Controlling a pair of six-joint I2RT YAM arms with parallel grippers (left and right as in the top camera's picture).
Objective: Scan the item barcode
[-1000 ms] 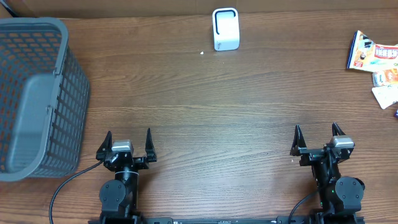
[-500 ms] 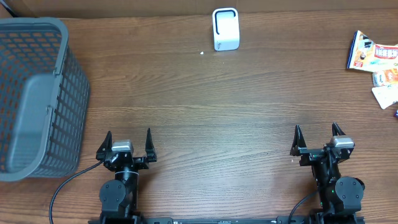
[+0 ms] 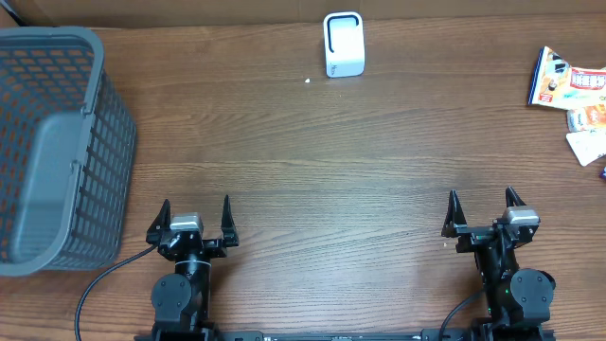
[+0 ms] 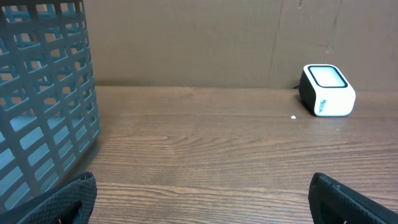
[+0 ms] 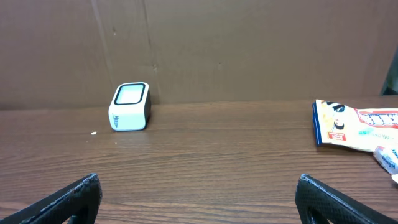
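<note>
The left claw hovers at 7 o'clock above the counter, released, its two dark fingers spread wide with nothing between them. The right claw hovers at 5 o'clock, also released and grasping nothing. Both point toward 12 o'clock, well apart from each other.

A black cable curls out at 9 o'clock from the left arm's base. Past it, a grey mesh basket fills the counter's 9 to 10 o'clock side. In the left wrist view its wall stands at the left of the frame.

From the right claw, the task's item is a bright printed packet lying flat at 2 o'clock by the counter's right edge, well apart from both claws. Smaller packets lie just beside it toward 5 o'clock, partly cut off by the frame.

The white scanner stands upright at 12 o'clock against the far edge, with a brown board behind it. A small white speck lies near its 7 o'clock side.
</note>
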